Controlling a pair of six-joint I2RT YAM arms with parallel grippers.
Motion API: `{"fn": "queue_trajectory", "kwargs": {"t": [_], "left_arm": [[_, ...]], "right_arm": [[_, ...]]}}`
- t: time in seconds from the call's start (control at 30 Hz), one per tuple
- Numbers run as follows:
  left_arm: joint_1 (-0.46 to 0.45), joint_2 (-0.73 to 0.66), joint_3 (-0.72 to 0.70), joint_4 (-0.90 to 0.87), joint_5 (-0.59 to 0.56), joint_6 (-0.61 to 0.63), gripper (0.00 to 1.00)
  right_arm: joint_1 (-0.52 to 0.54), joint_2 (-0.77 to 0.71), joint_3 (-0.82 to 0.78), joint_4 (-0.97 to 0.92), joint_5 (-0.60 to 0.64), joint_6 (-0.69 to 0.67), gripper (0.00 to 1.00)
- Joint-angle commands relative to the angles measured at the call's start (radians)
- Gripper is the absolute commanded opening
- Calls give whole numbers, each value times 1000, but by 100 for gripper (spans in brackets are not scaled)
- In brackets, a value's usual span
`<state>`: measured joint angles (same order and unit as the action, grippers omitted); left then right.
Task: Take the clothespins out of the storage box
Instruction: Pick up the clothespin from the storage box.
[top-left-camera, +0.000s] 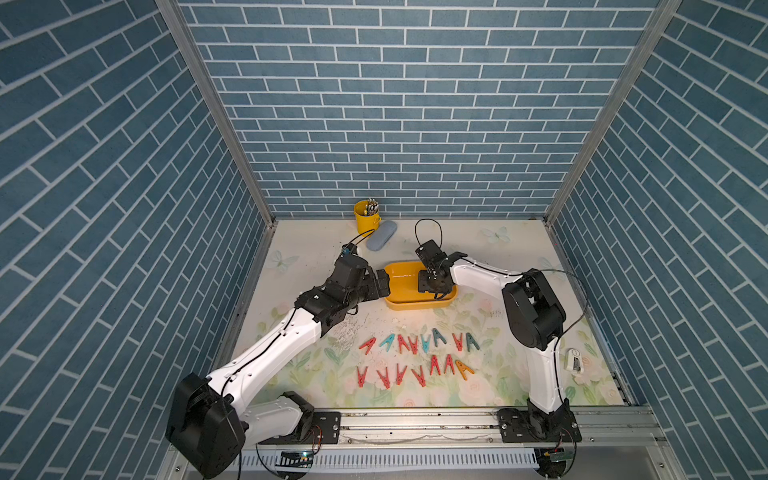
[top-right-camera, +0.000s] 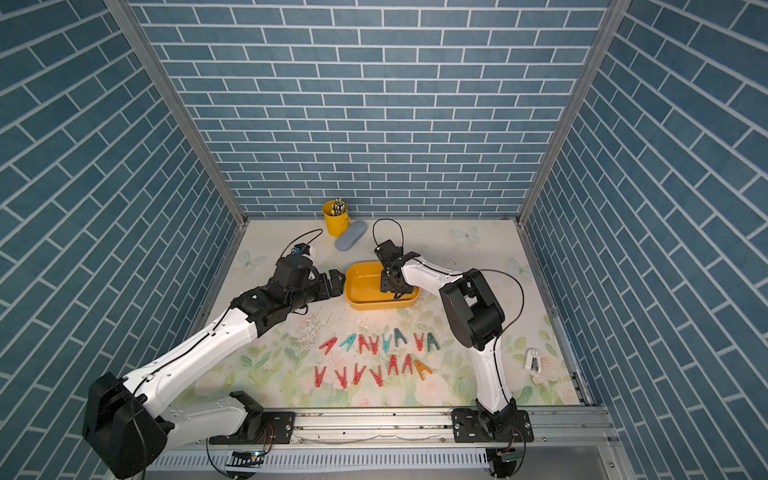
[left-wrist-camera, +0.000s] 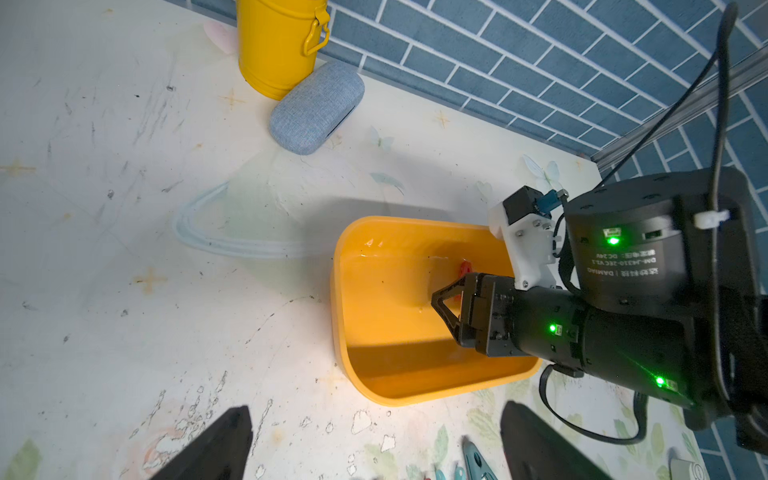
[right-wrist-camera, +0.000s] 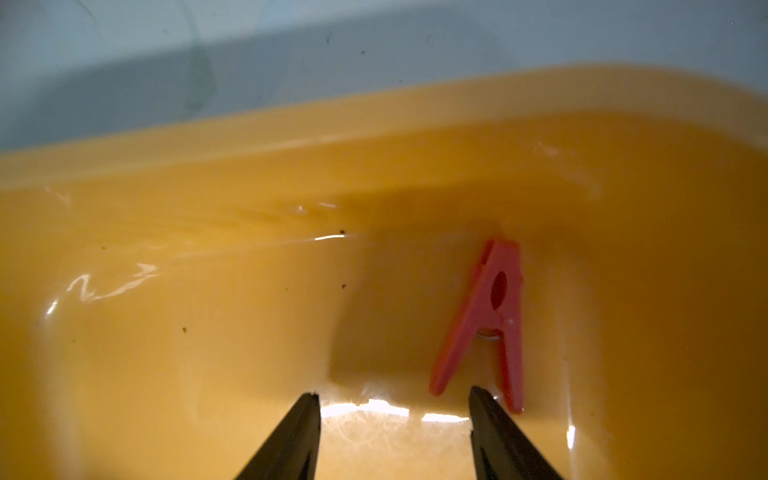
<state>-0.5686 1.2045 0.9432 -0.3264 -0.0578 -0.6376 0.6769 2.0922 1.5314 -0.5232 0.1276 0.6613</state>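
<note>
The storage box (top-left-camera: 401, 286) (top-right-camera: 365, 286) is a shallow yellow-orange tray at the middle of the table. One red clothespin (right-wrist-camera: 494, 316) (left-wrist-camera: 464, 268) lies flat on its floor near a wall. My right gripper (right-wrist-camera: 395, 399) (top-left-camera: 434, 286) reaches down into the box, open, with nothing between its fingers. One fingertip (right-wrist-camera: 478, 399) stands at the pin's spread legs. My left gripper (left-wrist-camera: 376, 409) (top-left-camera: 384, 282) hangs wide open just outside the box's left end, holding nothing. Several clothespins (top-left-camera: 419, 343) (top-right-camera: 378, 343), red, teal and one orange, lie in two rows on the mat nearer the front.
A yellow pen cup (top-left-camera: 366, 218) and a grey-blue oval case (top-left-camera: 381, 241) stand at the back wall behind the box. A small white object (top-left-camera: 575, 361) lies at the right front. Blue brick walls close in three sides.
</note>
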Motion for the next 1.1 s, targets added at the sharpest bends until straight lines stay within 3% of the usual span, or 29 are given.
{"fn": "queue_trajectory", "kwargs": {"t": [0.0,0.37,0.57,0.7,1.07], "left_arm": [[7,-3,-9,-3,9,10,99],[6,-9,-11,-13,32,12,100],[7,-20,-16,-11,38,13,100],[6,-28,-26,-11,43,15,100],[6,-15,-15,-2,105,29,100]], "right_arm": [[-1,7,-2,-3,1,28,56],[-25,55,19,11,7,29,39],[-31,45,11,12,3,31,13],[-30,5,-2,14,3,36,5],[13,-192,-76,-16,64,54,0]]}}
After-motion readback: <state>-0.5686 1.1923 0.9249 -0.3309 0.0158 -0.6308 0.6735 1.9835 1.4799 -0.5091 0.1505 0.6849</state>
